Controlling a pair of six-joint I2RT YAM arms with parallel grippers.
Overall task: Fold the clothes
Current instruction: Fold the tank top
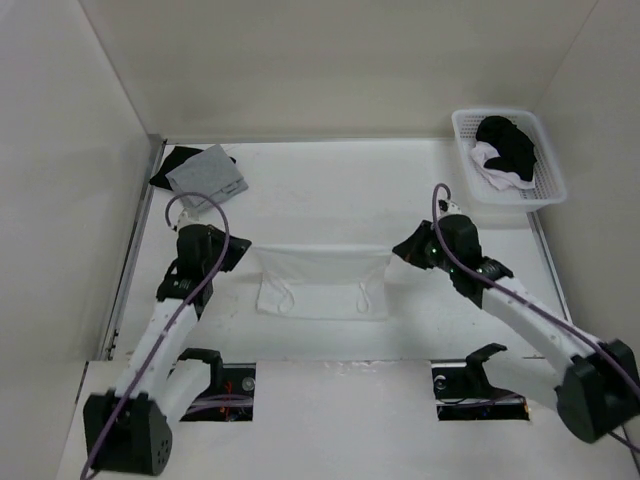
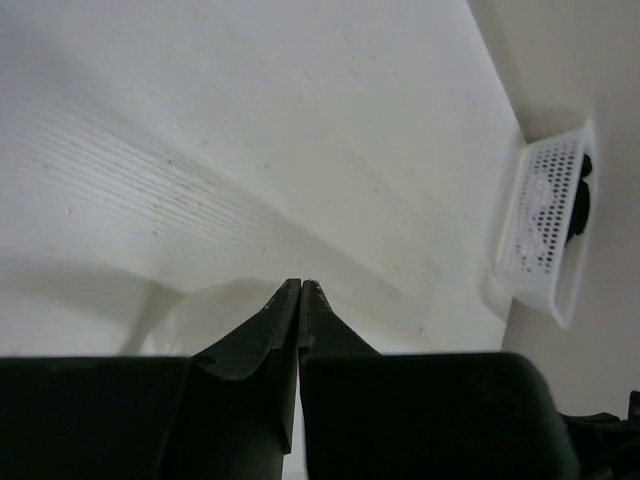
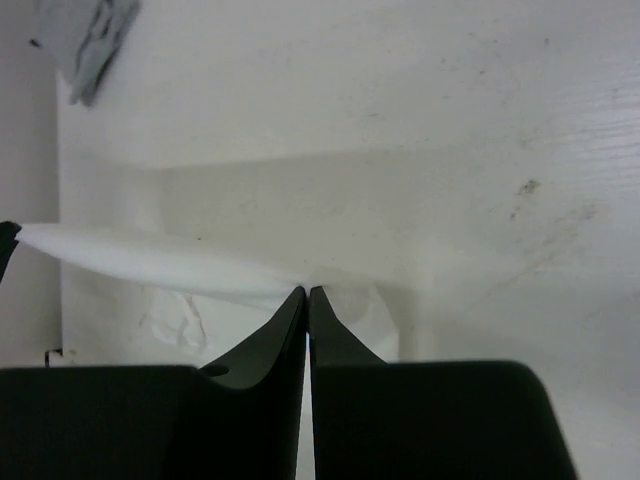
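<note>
The clothes (image 1: 322, 280), a white garment, hang as a stretched sheet between my two grippers in the middle of the table (image 1: 330, 190). Its top edge is pulled taut, and its lower part rests on the table with two small creases. My left gripper (image 1: 241, 250) is shut on the top left corner. In the left wrist view its jaws (image 2: 301, 283) meet tip to tip over white fabric. My right gripper (image 1: 398, 250) is shut on the top right corner. In the right wrist view the garment's edge (image 3: 150, 262) runs left from the closed tips (image 3: 307, 290).
A white basket (image 1: 550, 185) with black garments (image 1: 510, 145) stands at the back right, also seen as the basket (image 2: 545, 230) in the left wrist view. A grey square cloth (image 1: 208, 172) lies on a black garment (image 1: 170, 165) at the back left. White walls close in the table.
</note>
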